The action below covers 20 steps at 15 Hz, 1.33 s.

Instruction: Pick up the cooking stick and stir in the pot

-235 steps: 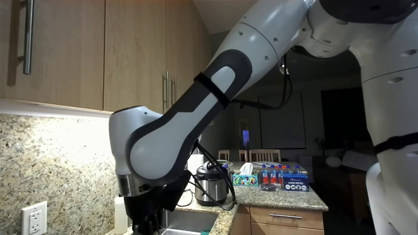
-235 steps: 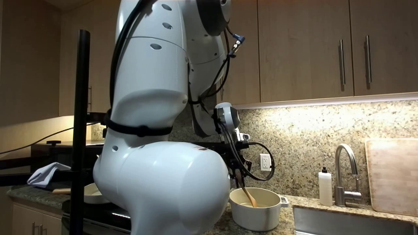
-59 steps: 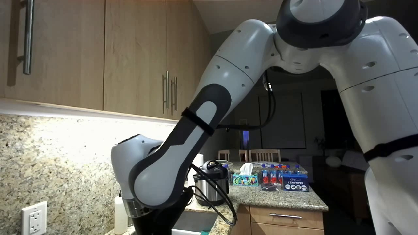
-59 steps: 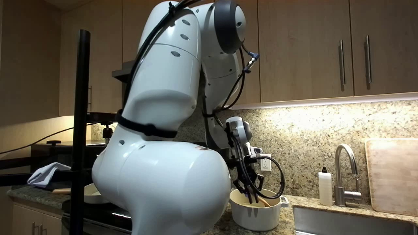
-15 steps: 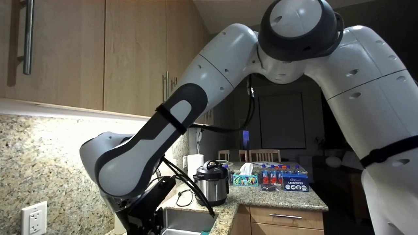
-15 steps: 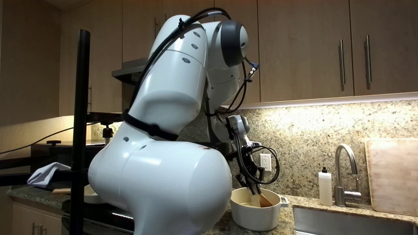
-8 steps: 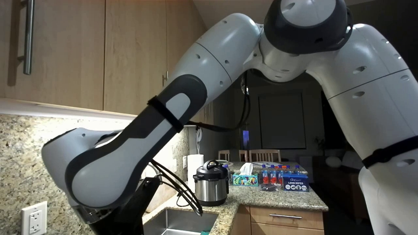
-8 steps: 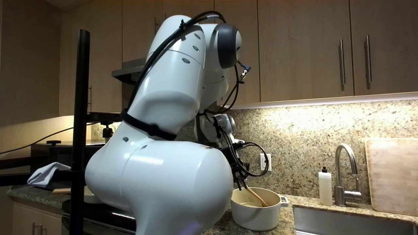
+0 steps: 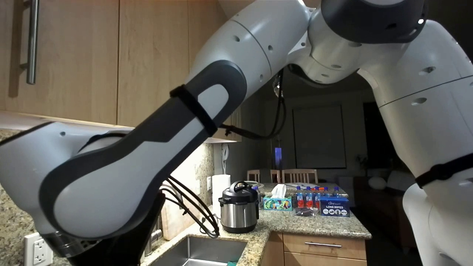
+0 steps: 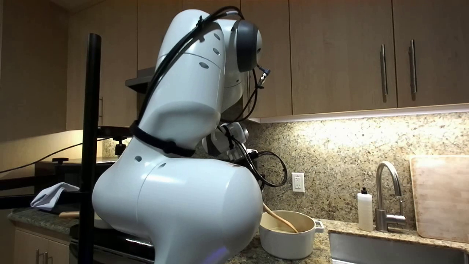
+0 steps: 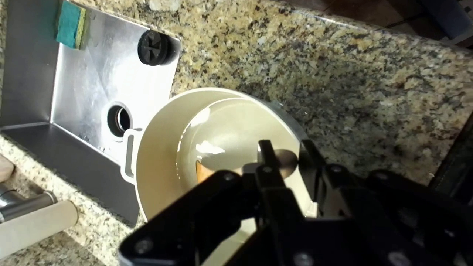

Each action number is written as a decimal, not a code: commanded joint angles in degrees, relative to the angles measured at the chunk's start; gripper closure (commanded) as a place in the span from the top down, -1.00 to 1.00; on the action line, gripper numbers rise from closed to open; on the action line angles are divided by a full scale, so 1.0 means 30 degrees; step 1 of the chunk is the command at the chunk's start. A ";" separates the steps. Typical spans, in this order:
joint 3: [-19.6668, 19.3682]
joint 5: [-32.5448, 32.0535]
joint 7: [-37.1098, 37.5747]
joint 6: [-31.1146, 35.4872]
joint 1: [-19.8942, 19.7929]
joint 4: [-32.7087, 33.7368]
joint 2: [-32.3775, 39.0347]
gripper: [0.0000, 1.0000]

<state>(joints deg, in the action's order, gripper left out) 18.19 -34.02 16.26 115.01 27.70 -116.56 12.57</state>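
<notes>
The wooden cooking stick (image 10: 280,219) leans in the cream pot (image 10: 287,244), its handle slanting up to the left over the rim in an exterior view. In the wrist view, my gripper (image 11: 285,146) is shut on the cooking stick, whose rounded handle end (image 11: 289,161) shows between the fingers. The stick's orange blade (image 11: 201,171) lies in the clear liquid inside the pot (image 11: 159,144). My fingers are above the pot's side near the countertop. The arm's own shoulder hides the gripper in an exterior view.
A steel sink (image 11: 103,74) with a green sponge (image 11: 67,27) and black stopper (image 11: 151,48) adjoins the pot's handle side. A faucet (image 10: 381,205), white bottle (image 10: 365,211) and cutting board (image 10: 439,198) stand behind it. A pressure cooker (image 9: 239,212) is farther along the counter.
Over the last second the gripper has swung left, from above the pot to behind the shoulder in an exterior view. The cooking stick has tilted with it, blade still in the pot.
</notes>
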 commanded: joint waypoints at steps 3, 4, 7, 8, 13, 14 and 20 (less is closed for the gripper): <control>-0.0408 0.0393 0.0958 0.1100 -0.0929 -0.0042 -0.1015 -0.88; -0.0576 0.0607 0.1039 0.1261 -0.1184 -0.0024 -0.1129 -0.88; -0.1078 0.1115 0.0966 0.2083 -0.2000 -0.0511 -0.1678 -0.88; -0.1219 0.1280 0.0881 0.2321 -0.2226 -0.0723 -0.1860 -0.88; -0.1470 0.3266 -0.1497 0.4191 -0.3401 -0.2905 -0.3117 0.12; -0.1523 0.3790 -0.2022 0.4793 -0.3626 -0.3563 -0.3476 0.25; -0.2295 0.6052 -0.5258 0.9378 -0.4921 -0.8919 -0.6349 0.96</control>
<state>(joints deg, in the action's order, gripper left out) 12.19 -18.40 6.14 135.90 14.88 -133.68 0.37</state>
